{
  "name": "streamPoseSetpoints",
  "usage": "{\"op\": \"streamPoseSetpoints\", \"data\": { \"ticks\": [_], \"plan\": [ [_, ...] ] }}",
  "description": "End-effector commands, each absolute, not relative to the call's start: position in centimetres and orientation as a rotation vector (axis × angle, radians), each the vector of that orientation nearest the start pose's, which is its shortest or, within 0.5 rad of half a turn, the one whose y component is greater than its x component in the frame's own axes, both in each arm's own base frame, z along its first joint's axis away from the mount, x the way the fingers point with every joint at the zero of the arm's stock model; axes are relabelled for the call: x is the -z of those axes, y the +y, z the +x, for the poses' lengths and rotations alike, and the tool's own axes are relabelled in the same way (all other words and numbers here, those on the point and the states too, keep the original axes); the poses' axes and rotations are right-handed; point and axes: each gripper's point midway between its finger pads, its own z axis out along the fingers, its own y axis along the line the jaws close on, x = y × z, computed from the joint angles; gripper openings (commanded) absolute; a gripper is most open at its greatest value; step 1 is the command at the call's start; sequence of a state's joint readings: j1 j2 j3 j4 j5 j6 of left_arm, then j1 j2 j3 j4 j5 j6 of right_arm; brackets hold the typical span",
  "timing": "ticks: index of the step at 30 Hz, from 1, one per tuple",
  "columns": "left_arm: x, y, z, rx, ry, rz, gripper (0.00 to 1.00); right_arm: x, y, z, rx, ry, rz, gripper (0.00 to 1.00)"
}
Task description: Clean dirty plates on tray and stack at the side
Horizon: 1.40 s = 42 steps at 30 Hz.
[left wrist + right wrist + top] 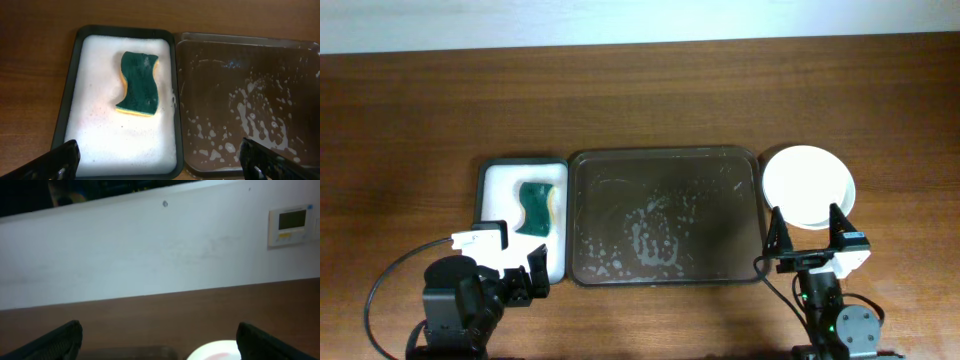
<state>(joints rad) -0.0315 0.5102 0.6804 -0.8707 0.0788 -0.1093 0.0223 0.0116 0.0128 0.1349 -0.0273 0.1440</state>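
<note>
The large dark brown tray (pixel 665 160) lies at the table's middle with no plates on it, only white foam spots on its floor; it also shows in the left wrist view (pixel 300 75). A stack of plates (pixel 808 184) with a white one on top sits on the table just right of the tray; its far rim shows in the right wrist view (pixel 215 351). My left gripper (pixel 523 281) is open and empty near the small tray's front edge. My right gripper (pixel 807 238) is open and empty just in front of the plate stack.
A small black-rimmed tray (pixel 495 200) filled with white foam stands left of the brown tray and holds a green-and-yellow sponge (pixel 536 208), also in the left wrist view (pixel 138 82). A white wall with a wall panel (pixel 292 225) rises behind the table.
</note>
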Motion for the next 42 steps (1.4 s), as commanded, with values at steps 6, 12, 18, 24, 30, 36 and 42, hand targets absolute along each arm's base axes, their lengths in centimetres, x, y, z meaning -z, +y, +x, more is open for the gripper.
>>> {"op": "streamPoseSetpoints", "data": {
  "ticks": [6, 12, 18, 24, 30, 36, 42],
  "plan": [
    [-18.2, -2.2, 20.8, 0.169, 2.277, -0.029, 0.99, -15.7, 1.6, 24.5, -0.104, 1.642, -0.036, 0.99],
    [-18.2, -2.2, 20.8, 0.169, 2.277, -0.029, 0.99, -15.7, 1.6, 24.6, -0.104, 1.643, -0.036, 0.99],
    [-18.2, -2.2, 20.8, 0.169, 2.277, -0.029, 0.99, -15.7, 1.6, 24.6, -0.104, 1.643, -0.036, 0.99],
    [-18.2, -2.2, 20.8, 0.169, 2.277, -0.029, 0.99, -15.7, 1.6, 24.6, -0.104, 1.644, -0.036, 0.99],
    [-18.9, -2.0, 19.9, 0.161, 2.177, -0.025, 0.99, -15.7, 1.6, 24.6, -0.104, 1.644, -0.036, 0.99],
    [-16.9, -2.6, 22.0, 0.183, 1.818, 0.018, 0.99, -15.7, 1.6, 24.6, -0.104, 1.644, -0.036, 0.99],
    [-20.1, -3.2, 24.3, 0.065, 1.460, 0.169, 0.99, -15.7, 1.6, 24.6, -0.104, 1.644, -0.036, 0.99]
  ]
}}
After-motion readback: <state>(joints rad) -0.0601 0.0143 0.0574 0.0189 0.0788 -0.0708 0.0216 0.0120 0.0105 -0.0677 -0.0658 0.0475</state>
